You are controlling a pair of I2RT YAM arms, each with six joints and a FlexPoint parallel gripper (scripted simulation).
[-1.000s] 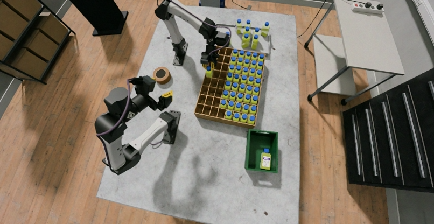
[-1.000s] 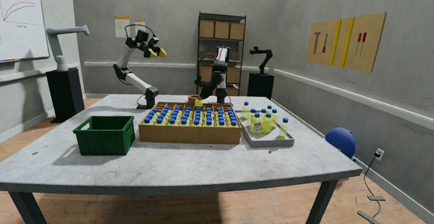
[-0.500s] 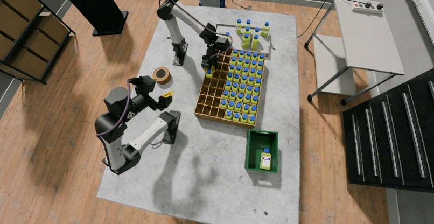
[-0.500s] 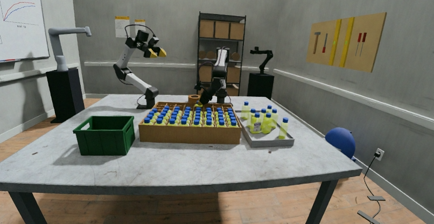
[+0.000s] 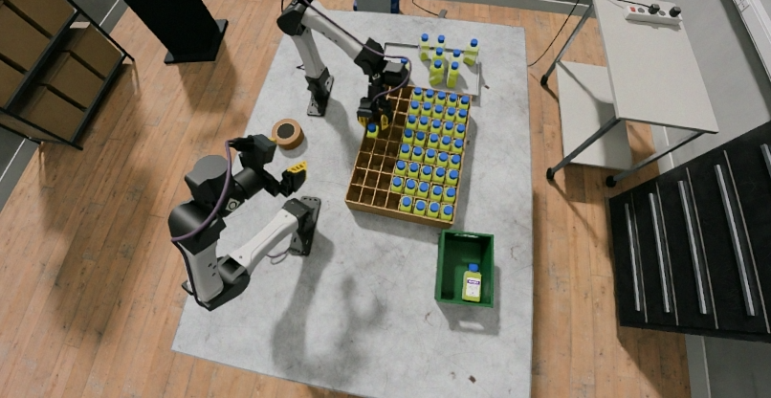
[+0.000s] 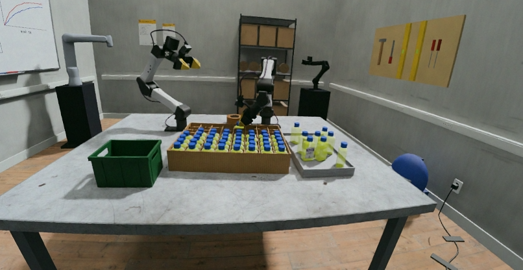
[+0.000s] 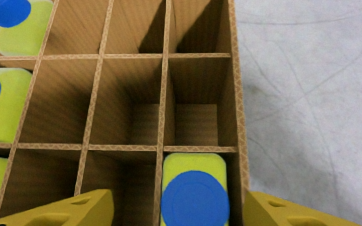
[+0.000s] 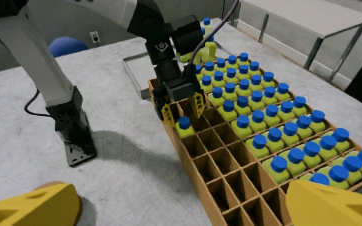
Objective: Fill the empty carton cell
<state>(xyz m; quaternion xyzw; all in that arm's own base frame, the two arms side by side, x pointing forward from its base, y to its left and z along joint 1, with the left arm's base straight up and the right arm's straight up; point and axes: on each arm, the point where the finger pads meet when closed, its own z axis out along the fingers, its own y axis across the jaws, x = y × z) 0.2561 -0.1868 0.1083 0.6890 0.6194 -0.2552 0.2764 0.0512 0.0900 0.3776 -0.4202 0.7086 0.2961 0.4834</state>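
Observation:
The carton (image 5: 399, 215) (image 6: 228, 161) (image 7: 238, 100) has filled rows beside several empty columns. The row nearest the green crate is one bottle shorter than its neighbours, with an empty cell (image 5: 393, 201) at its inner end. A separate bottle (image 5: 372, 130) (image 8: 184, 128) stands low in an outer-edge cell nearer the tray end, in another row, with empty cells beside it. My left gripper (image 5: 373, 121) (image 7: 178, 200) (image 8: 186, 122) is open around that bottle's cap, clear of it on both sides. My right gripper (image 5: 285, 154) (image 6: 190, 63) is open and empty, raised. The tray (image 5: 478, 79) (image 6: 324, 172) holds several upright bottles.
A green crate (image 5: 440, 265) (image 6: 122, 172) with one bottle (image 5: 472, 286) in it stands off the carton's far end from the tray. A brown tape roll (image 5: 297, 137) (image 6: 233, 120) lies between the arm bases. Cardboard dividers and filled cells border the empty columns.

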